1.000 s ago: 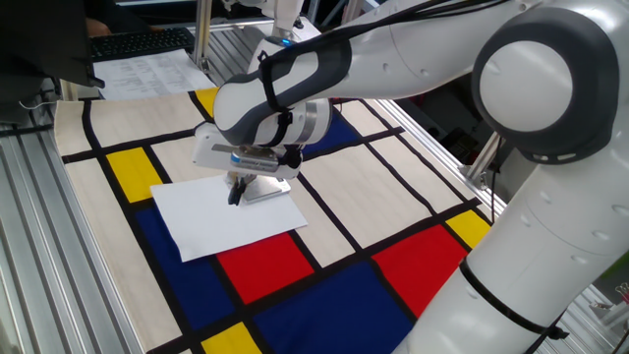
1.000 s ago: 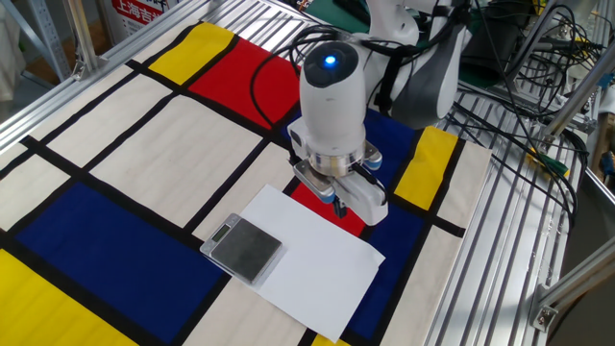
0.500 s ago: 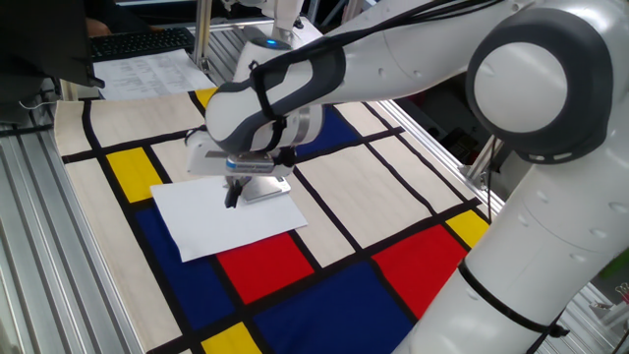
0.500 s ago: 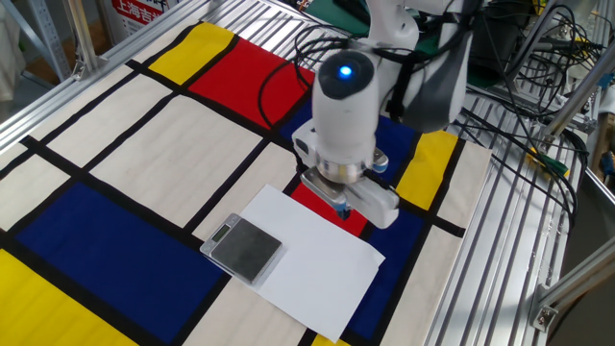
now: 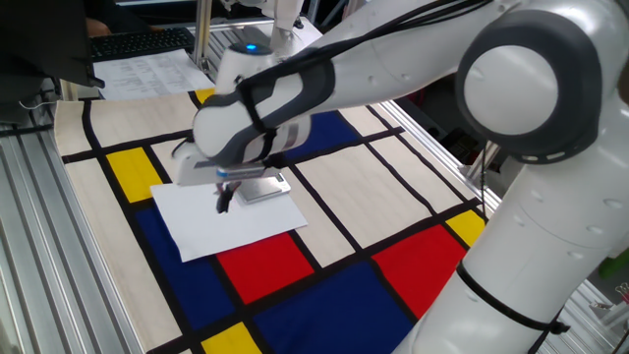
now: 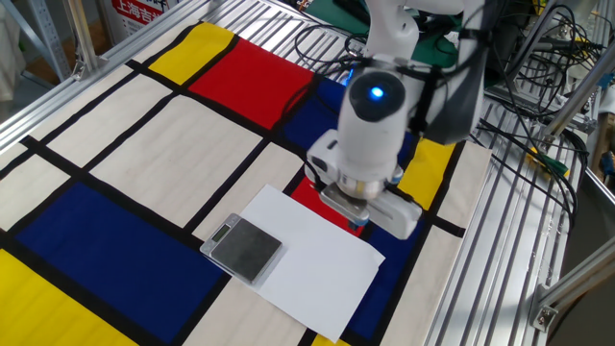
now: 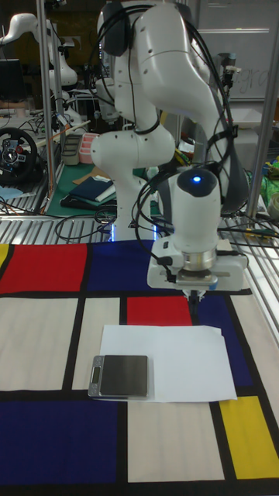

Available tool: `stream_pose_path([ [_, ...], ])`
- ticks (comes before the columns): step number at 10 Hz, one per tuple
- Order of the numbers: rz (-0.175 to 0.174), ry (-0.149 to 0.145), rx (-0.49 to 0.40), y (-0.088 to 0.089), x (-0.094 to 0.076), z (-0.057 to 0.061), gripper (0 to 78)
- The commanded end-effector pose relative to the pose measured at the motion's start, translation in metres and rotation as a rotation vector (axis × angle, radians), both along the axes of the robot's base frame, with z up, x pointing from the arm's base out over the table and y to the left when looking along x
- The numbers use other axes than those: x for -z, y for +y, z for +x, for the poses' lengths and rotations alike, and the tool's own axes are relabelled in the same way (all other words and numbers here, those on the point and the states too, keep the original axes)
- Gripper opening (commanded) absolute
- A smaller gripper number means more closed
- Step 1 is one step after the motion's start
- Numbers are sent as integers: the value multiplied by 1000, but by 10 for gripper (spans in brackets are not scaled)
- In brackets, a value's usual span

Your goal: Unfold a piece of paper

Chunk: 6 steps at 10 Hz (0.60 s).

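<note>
White and flat, the piece of paper lies on the checked cloth, one corner under a small grey scale. The gripper hangs at its far edge; fingers look pressed together, possibly pinching it, but I cannot tell.

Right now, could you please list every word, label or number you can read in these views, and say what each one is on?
No text can be read in full.
Red sign: red characters, cut off and too small to read.
Printed sheets: grey text, too small to read.
Whiteboard: faint writing, blurred.
Paper: blank.
Scale: no legible marking.
</note>
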<state>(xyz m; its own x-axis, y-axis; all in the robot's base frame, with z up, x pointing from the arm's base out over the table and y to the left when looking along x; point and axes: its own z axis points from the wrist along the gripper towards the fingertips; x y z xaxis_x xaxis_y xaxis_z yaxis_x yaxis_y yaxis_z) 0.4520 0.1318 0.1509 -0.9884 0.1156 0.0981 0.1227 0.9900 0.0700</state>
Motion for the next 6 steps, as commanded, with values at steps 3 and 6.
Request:
stream_pose_path([
  [3,-9,-30,18,15,16,2,12],
  [6,-9,-39,16,15,16,2,12],
])
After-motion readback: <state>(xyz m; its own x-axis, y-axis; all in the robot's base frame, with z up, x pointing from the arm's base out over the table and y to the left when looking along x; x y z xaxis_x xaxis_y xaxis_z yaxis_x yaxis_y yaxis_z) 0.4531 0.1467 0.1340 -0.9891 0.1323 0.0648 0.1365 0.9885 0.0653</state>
